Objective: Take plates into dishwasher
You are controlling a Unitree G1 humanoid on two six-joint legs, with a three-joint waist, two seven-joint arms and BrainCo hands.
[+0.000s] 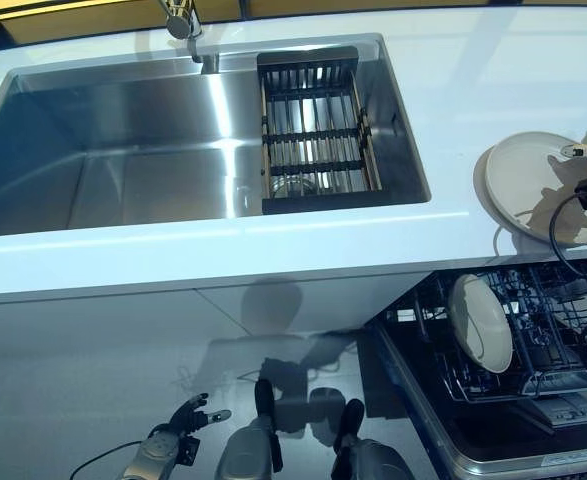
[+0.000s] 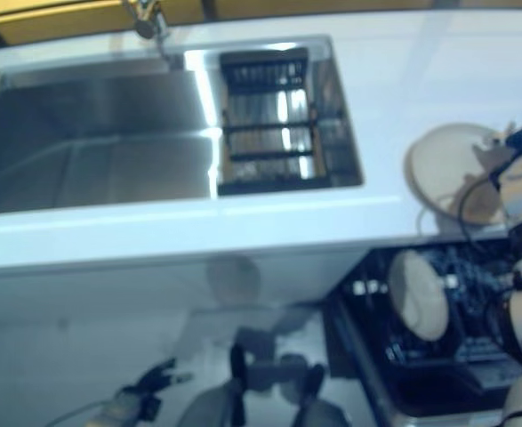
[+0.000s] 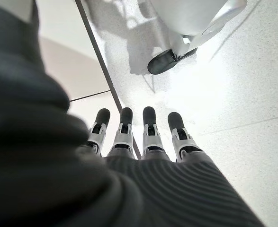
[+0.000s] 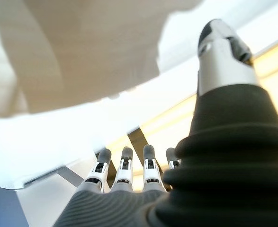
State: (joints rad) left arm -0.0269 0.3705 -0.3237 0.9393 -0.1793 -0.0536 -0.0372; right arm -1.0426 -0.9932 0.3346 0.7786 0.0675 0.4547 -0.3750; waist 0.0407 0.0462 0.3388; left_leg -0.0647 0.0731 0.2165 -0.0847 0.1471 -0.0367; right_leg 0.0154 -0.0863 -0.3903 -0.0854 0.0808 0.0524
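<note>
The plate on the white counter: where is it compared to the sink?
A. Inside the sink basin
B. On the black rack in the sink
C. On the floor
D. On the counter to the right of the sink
D: the plate lies on the counter, right of the sink, above the open dishwasher.

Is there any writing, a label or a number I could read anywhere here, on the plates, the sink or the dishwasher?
None can be read.
The plate on the counter, the plate standing in the dishwasher rack and the sink show no print.
The dishwasher's front edge carries small marks, too small and blurred to read.
</note>
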